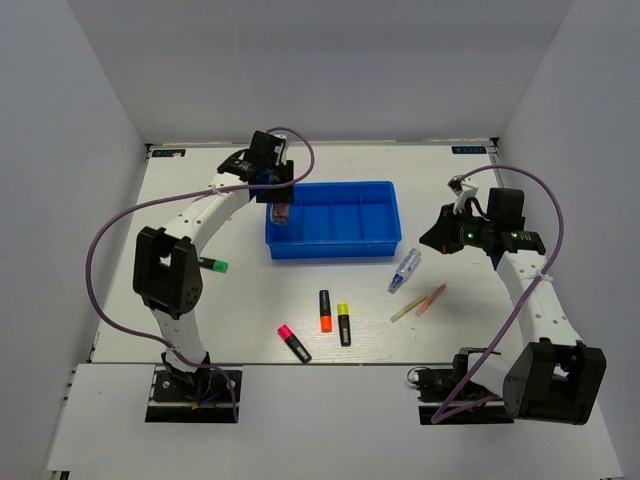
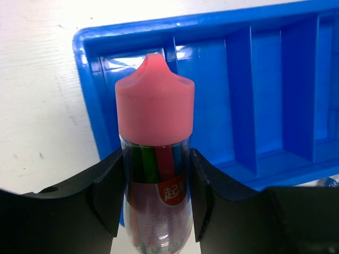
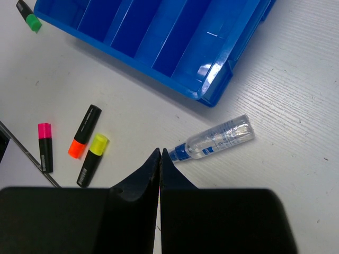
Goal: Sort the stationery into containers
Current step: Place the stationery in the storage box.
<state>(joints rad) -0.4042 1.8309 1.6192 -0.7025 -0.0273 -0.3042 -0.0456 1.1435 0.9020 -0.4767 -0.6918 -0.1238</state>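
Blue tray [image 2: 212, 24] below, your left gripper [image 2: 156, 180] clamps a pink-capped tube [image 2: 154, 121] over the left end compartment, which looks like the drop-off step. Next you lower, then release. Your right gripper [image 3: 160, 154], fingers pressed together and empty, hovers near the blue-and-white tube [image 3: 217, 138].

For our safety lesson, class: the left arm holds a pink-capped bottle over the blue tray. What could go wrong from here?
The bottle in the left gripper hangs near a divider of the tray; dropped, it might straddle it. The right gripper is shut near the round clear tube and could roll it away.
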